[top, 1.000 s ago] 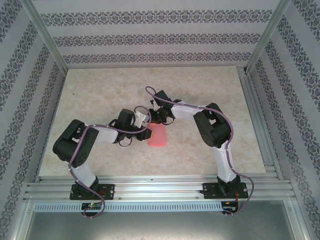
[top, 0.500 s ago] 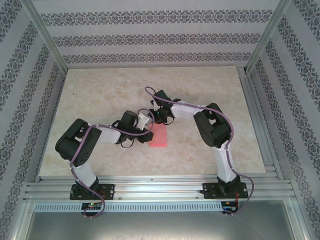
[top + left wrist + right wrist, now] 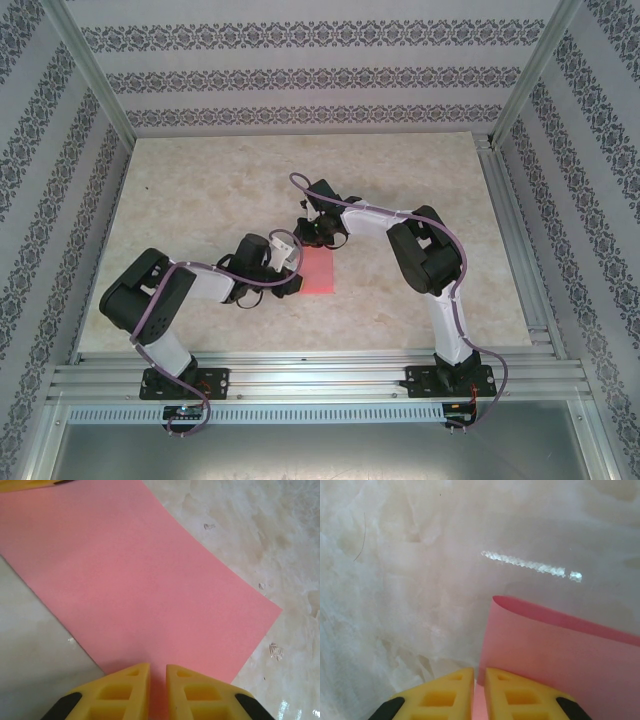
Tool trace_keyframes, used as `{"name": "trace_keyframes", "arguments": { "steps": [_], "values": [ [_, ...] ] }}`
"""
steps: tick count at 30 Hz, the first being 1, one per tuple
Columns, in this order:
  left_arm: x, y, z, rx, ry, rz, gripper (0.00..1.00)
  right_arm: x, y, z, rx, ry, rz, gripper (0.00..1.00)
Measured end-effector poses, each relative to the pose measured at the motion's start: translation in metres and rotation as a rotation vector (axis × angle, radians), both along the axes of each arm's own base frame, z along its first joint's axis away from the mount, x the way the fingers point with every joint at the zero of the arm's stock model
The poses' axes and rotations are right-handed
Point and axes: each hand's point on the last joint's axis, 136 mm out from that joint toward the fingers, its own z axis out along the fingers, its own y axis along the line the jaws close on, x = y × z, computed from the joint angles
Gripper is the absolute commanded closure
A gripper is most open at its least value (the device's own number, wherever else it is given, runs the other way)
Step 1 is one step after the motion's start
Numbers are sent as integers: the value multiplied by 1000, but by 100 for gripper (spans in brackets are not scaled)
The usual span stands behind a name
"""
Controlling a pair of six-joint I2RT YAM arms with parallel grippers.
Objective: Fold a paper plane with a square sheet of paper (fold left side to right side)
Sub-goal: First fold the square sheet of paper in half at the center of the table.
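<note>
Pink-red paper, the square sheet of paper [image 3: 318, 270], lies mid-table as a narrow doubled rectangle. The left gripper is sliding along its left edge. Its far edge, bowed upward, is pinched by the right gripper [image 3: 479, 680]. The left-to-right fold is judged laid over but not creased flat, and the plane folds are not yet begun.

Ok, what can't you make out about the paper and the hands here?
Top view: square sheet of paper, far edge hidden by the arms.
Left wrist view: left hand cut off by bottom edge; pinching or pressing unclear.
Right wrist view: right hand likewise; sheet runs off frame.
</note>
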Motion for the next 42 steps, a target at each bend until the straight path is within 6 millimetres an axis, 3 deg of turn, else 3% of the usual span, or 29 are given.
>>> {"name": "trace_keyframes", "arguments": {
  "steps": [18, 30, 33, 37, 39, 42],
  "values": [
    [-37, -6, -1, -11, 16, -12, 83, 0, 0, 0, -4, 4, 0, 85],
    [-70, 13, 7, -2, 93, 16, 82, 0, 0, 0, -4, 5, 1, 85],
    [-65, 15, 33, -16, 50, 35, 82, 0, 0, 1, -4, 5, 0, 85],
    [-41, 9, 81, -89, -65, 54, 85, 0, 0, 0, -5, 6, 1, 85],
    [-25, 11, 90, -92, -91, 80, 87, 0, 0, 0, -5, 6, 1, 85],
    [-9, 9, 79, -68, -67, 78, 87, 0, 0, 0, -6, 6, 3, 85]
  ]
}}
